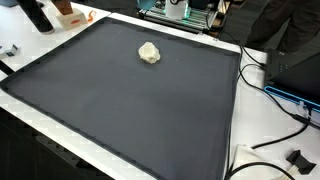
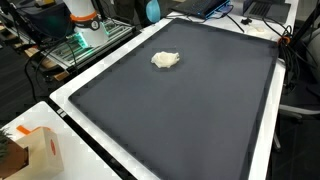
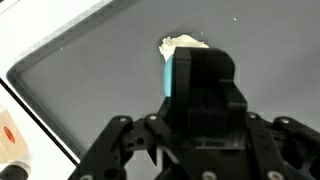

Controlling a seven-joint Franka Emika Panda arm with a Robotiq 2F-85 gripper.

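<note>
A small crumpled off-white lump [image 1: 149, 53] lies on a large dark grey mat [image 1: 120, 110], towards its far side; it also shows in the other exterior view [image 2: 166, 60]. In the wrist view the lump [image 3: 182, 43] peeks out just beyond the black thing in my gripper. My gripper [image 3: 200, 172] fills the lower middle of that view. Its finger linkages are spread wide to both sides and a black thing with a light blue part is held between them. The gripper is above the mat, apart from the lump. It does not show in either exterior view.
The mat [image 2: 180, 110] lies on a white table [image 2: 75, 100]. An orange-and-white box [image 2: 35, 150] stands at one corner. Black cables [image 1: 275, 110] and a black plug [image 1: 298, 158] lie beside the mat. The robot base [image 2: 85, 22] and equipment stand behind the table.
</note>
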